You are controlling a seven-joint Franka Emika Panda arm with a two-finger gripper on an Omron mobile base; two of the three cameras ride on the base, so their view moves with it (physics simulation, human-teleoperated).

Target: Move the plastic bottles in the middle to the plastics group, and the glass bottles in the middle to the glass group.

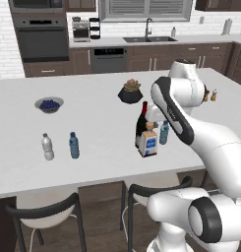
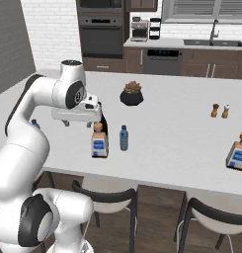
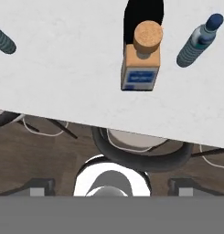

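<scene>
A grey-blue water bottle (image 2: 124, 138) stands near the counter's (image 1: 92, 167) front edge, just beside a squarish bottle (image 2: 99, 141) with a tan cork and a dark wine bottle (image 1: 141, 121) touching behind it. The gripper (image 2: 78, 123) hovers above the squarish bottle, fingers spread, gripping nothing. Two small bottles, one whitish (image 1: 47, 147) and one blue (image 1: 74, 145), stand well apart toward the left edge.

Kitchen, wall oven (image 1: 43, 37), sink faucet (image 1: 148, 27) (rendered), island counter (image 1: 92, 123)
</scene>
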